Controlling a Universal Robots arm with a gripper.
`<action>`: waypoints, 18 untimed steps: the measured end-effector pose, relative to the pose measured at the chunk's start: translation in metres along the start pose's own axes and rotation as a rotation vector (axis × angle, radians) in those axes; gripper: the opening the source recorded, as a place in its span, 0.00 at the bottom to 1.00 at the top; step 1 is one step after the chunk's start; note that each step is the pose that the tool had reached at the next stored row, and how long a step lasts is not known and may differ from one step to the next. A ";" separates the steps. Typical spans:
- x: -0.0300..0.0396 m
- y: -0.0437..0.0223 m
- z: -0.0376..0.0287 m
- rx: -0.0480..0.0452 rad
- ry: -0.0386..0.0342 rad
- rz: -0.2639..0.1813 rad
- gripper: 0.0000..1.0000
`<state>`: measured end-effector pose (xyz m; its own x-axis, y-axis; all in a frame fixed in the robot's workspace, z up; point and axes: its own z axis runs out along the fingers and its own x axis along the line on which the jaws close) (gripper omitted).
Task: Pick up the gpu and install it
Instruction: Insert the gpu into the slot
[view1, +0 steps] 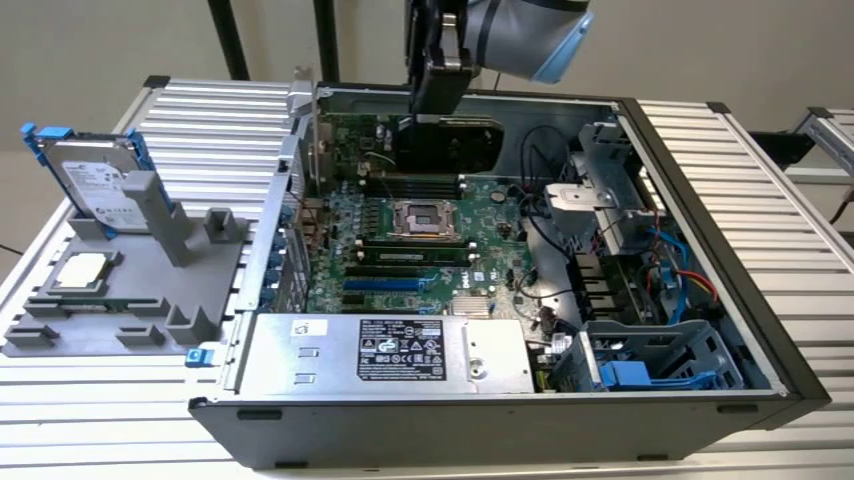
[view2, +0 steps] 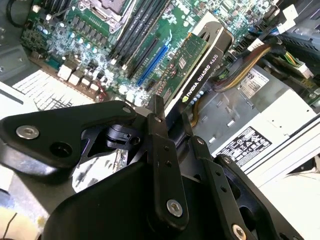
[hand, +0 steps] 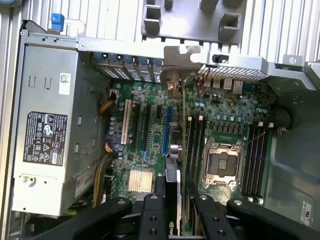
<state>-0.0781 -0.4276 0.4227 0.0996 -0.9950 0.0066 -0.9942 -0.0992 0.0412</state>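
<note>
My gripper (view1: 435, 105) hangs over the far end of the open computer case (view1: 694, 170) and is shut on the gpu (view1: 454, 148). The gpu is held on edge above the motherboard (view1: 494, 250), with its black shroud facing the exterior camera and its silver end bracket (view1: 315, 140) toward the exterior view's left. In the second wrist view the gripper (view2: 172, 112) clamps the gpu (view2: 200, 57), whose green board and black shroud reach out past the fingers (view2: 159, 135). In the first wrist view the gpu (hand: 172, 175) shows edge-on between the fingers (hand: 152, 210), beside a long blue slot (hand: 166, 130).
A silver power supply (view1: 400, 350) fills the case's near end, and a drive cage (view1: 654, 360) sits at the exterior view's right. The processor socket (view1: 424, 215) and memory sticks (view1: 414, 252) lie mid-board. Outside, a grey fixture (view1: 134, 300) holds a hard drive (view1: 94, 180) and a processor (view1: 83, 270).
</note>
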 end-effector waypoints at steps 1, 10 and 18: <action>0.0000 0.0000 0.0000 0.0001 0.0003 -0.007 0.00; 0.0000 -0.0002 0.0000 0.0002 0.0027 -0.063 0.00; 0.0000 -0.0004 0.0036 0.0014 0.0007 -0.013 0.00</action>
<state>-0.0779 -0.4276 0.4191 0.1122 -0.9937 0.0068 -0.9929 -0.1119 0.0399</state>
